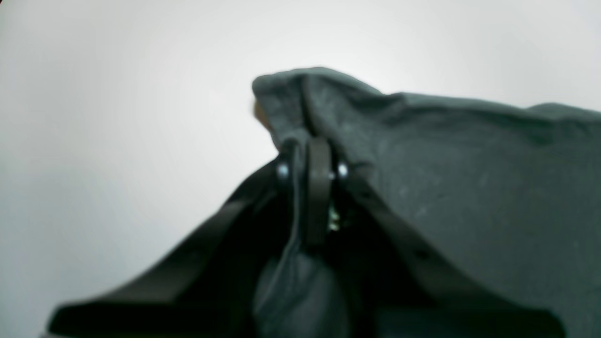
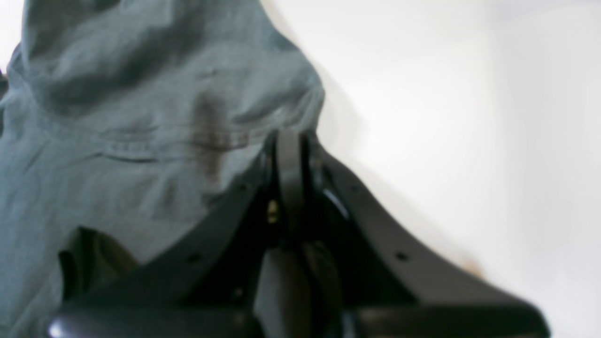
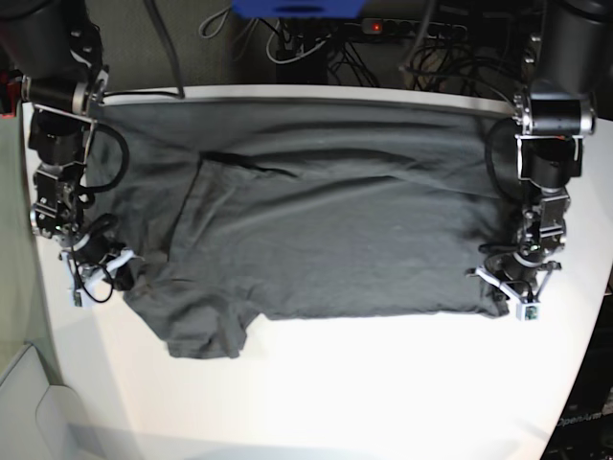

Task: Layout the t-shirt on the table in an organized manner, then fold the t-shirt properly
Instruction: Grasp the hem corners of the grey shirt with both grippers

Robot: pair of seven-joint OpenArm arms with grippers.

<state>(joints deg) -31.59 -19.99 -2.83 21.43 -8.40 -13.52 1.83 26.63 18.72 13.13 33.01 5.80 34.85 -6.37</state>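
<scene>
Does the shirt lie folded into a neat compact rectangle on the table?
No, the t-shirt lies spread wide across the table, one sleeve sticking out.

T-shirt (image 3: 316, 220) spread flat across table (image 3: 383, 383), arms at edges.

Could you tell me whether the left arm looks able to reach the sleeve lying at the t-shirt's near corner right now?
Probably not as things stand: the left gripper is shut on the t-shirt edge on the opposite side, and the near sleeve lies beside the right gripper.
</scene>
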